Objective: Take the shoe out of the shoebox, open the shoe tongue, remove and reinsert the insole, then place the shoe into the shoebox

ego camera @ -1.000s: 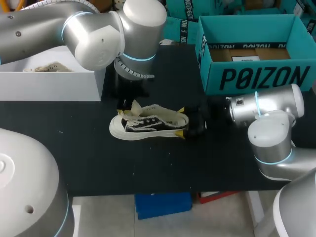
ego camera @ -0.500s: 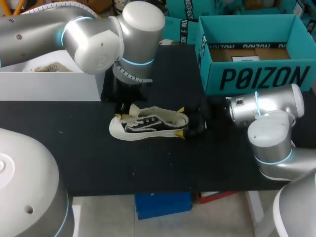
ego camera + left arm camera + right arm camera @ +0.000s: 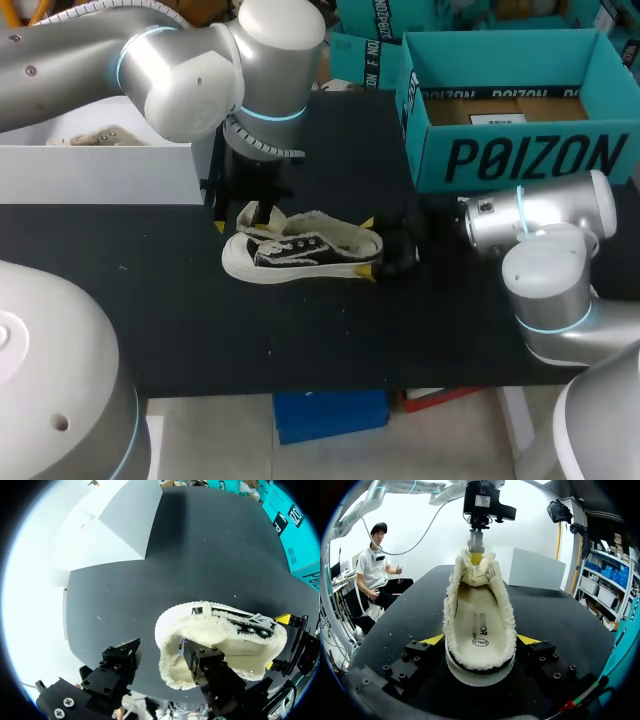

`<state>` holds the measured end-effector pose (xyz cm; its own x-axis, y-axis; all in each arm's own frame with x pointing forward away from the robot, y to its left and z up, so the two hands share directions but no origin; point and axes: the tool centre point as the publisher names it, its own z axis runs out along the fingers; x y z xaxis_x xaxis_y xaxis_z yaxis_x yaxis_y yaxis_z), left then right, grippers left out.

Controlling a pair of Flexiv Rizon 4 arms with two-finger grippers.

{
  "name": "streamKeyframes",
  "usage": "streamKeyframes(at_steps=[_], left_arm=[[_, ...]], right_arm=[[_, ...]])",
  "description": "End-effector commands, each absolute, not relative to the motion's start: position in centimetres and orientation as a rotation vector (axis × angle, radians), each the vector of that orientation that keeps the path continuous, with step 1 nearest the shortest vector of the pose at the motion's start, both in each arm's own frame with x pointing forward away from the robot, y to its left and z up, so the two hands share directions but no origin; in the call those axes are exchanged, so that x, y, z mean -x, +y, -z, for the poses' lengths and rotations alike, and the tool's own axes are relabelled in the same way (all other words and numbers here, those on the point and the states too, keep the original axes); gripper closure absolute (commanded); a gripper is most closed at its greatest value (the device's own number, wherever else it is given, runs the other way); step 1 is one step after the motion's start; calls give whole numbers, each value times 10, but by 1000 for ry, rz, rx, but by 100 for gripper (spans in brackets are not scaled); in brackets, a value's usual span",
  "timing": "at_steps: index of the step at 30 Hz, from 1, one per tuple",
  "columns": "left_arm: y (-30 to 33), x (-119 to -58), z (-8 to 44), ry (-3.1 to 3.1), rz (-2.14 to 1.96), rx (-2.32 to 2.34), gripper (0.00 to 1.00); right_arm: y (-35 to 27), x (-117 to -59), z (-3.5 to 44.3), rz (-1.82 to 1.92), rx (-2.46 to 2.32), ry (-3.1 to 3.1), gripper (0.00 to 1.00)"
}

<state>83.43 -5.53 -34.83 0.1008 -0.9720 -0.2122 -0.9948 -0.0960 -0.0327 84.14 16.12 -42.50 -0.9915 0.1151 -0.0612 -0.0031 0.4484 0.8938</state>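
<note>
Head view: the sneaker (image 3: 300, 250) sits upright on the black surface (image 3: 330, 330), with the right claw (image 3: 369, 247) clenched on its heel. The left claw (image 3: 161, 659) is spread, one finger (image 3: 202, 662) hooked behind the tongue (image 3: 476, 572). Best to draw the tongue toeward gently, with the heel braced.

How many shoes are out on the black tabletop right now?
1: the black-and-cream fleece-lined sneaker sits upright mid-table, its heel between the right gripper's fingers. More could be hidden inside the teal cardboard shoebox.

Shoe (image 3: 300, 255) on table (image 3: 300, 335), shoebox (image 3: 520, 150) behind
</note>
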Motion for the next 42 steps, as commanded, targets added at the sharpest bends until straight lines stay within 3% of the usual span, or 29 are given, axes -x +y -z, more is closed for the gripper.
streamKeyframes(at_steps=[1,18,42], left_arm=[[-53,-833,332,2016,-153,2186,0],[-88,-849,289,2416,-48,1774,0],[-128,-892,260,3113,47,379,0]], right_arm=[[161,-842,425,-1588,-102,2578,100],[161,-842,425,-1588,-102,2578,100],[161,-842,425,-1588,-102,2578,100]])
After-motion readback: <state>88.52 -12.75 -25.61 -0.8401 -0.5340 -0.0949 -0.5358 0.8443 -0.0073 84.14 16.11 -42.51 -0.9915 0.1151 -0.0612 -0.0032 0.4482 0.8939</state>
